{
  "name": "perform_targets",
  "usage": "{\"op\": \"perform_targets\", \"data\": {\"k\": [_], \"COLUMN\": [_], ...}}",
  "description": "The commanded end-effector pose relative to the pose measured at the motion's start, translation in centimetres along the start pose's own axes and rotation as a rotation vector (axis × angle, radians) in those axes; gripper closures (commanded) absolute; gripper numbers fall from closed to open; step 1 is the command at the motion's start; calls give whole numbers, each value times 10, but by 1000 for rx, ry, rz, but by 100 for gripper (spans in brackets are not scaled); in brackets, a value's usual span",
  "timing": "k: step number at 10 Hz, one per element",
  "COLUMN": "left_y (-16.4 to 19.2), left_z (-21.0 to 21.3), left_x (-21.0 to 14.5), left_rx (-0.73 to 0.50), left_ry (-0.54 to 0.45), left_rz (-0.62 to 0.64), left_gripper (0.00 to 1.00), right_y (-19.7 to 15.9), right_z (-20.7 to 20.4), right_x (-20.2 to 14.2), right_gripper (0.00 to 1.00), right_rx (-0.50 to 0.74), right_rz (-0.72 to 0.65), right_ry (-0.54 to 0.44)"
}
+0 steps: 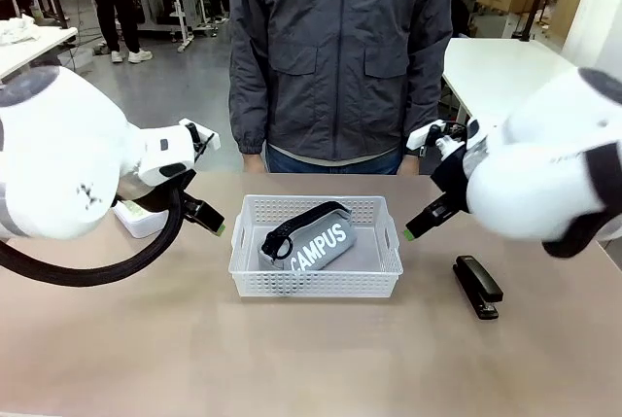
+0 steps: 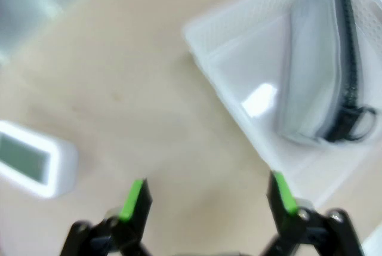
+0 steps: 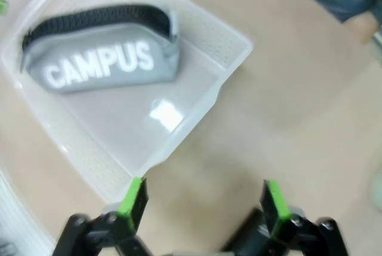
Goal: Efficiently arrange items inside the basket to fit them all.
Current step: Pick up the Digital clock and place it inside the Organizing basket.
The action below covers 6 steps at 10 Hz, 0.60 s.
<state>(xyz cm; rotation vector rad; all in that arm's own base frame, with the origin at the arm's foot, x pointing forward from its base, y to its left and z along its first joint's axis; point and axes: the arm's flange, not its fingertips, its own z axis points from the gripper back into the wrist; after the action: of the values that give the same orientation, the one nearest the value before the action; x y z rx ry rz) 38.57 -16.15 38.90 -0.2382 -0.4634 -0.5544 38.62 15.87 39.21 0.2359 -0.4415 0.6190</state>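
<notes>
The white perforated basket [image 1: 316,281] stands mid-table with the grey "CAMPUS" pouch [image 1: 317,243] lying slantwise inside, black strap toward the person. A black stapler [image 1: 477,287] lies on the table right of the basket. A small white boxy device [image 1: 142,217] sits left of it, partly behind my left arm. My left gripper [image 1: 209,218] hovers open just off the basket's left end; in the left wrist view the gripper [image 2: 208,196] is over bare table between the device [image 2: 36,160] and basket [image 2: 227,83]. My right gripper [image 1: 418,223] hangs open at the basket's right end, above its corner [image 3: 149,166], with the pouch [image 3: 101,59] beyond.
A person in a dark grey jacket [image 1: 340,48] stands at the far edge, hands [image 1: 255,164] low by the table. Bare tabletop lies in front of the basket. A pale rounded shape [image 3: 377,190] is cut off by the right wrist view's edge.
</notes>
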Motion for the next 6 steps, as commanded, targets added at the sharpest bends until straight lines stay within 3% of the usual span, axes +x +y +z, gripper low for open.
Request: {"op": "perform_targets", "data": {"k": [1,3,4,6], "left_y": [33,74,108,192], "left_z": [66,124,143,155], "left_x": [-5,-28,-49,-111], "left_rx": [-129,-535,-636,-797], "left_ry": [103,92,27,-176], "left_rz": [229,309,412,686], "left_gripper": [0,0,0,0], "right_y": [-50,-95,-125,-201], "right_z": [61,114,131,143], "right_x": [-2,-35,-62,-142], "right_gripper": [0,0,0,0], "right_rx": [92,465,585,835], "right_rz": [-257,-345,-448,-758], "right_ry": [67,17,-43,-271]}}
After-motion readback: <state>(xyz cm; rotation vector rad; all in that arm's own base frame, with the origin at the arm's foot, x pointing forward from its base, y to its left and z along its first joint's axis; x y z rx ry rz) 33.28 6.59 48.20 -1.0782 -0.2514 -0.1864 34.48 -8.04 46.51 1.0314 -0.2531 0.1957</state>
